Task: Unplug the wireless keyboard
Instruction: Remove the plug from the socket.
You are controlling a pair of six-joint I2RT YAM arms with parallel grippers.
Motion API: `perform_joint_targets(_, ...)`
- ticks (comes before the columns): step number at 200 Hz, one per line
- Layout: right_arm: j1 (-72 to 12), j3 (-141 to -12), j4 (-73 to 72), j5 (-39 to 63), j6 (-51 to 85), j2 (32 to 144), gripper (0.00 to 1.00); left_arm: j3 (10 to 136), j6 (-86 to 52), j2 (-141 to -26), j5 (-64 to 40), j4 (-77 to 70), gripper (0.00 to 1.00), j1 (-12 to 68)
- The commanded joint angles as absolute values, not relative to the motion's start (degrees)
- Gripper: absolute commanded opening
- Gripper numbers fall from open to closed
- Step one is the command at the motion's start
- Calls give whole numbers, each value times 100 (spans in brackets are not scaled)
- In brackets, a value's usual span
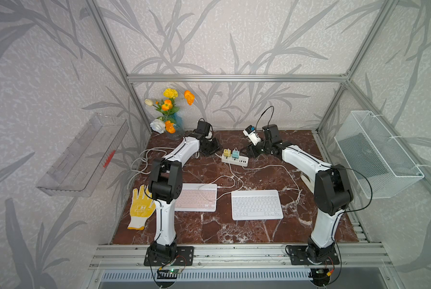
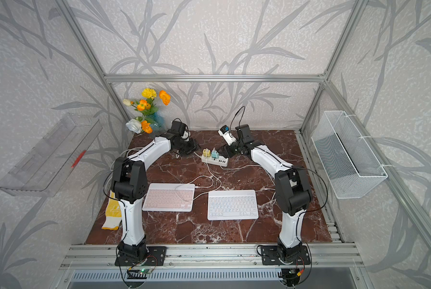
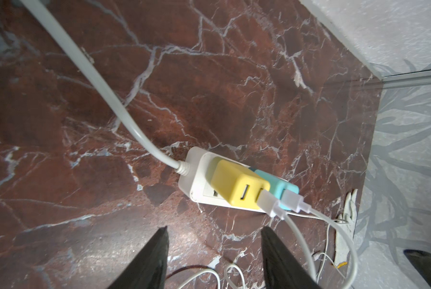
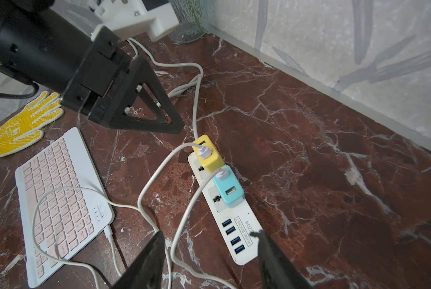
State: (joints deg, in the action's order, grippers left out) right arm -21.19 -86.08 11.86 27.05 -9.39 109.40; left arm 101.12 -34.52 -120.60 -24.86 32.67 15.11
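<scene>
Two keyboards lie at the front in both top views: a pink one [image 1: 196, 197] and a white one [image 1: 257, 204]. Behind them is a white power strip [image 1: 235, 160] carrying a yellow charger [image 4: 209, 155] and a teal charger [image 4: 228, 187], each with a thin white cable plugged in. The cables loop toward the keyboards; I cannot tell which reaches which. My left gripper [image 3: 215, 229] hovers open just short of the yellow charger [image 3: 237, 185]. My right gripper [image 4: 209, 234] is open over the strip's USB end [image 4: 237, 225], a cable passing under its jaws.
The strip's thick cord [image 3: 109, 92] trails off to the left side. A yellow glove [image 1: 140, 207] lies left of the pink keyboard, and a flower vase [image 1: 170, 117] stands at the back left. A wire basket [image 1: 379, 155] hangs on the right wall and a clear tray [image 1: 84, 155] on the left.
</scene>
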Motion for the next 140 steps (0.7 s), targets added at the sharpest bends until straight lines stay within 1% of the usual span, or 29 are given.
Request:
perform_joint_targets(1,-1978,-8837,1160,2810,-1131,11163,58,10292,-3516,-12299,-2722,3159,59,1580)
perform_joint_targets(72,-2123,-9210,1364,2809,-1805,11753,59,10274,-3568,-12462,-2794,3085,59,1677)
perform_joint_targets(140,-2349,-9701,1509,2845,-1950,12297,59,10224,-3617,-12492,-2743,3042,59,1723)
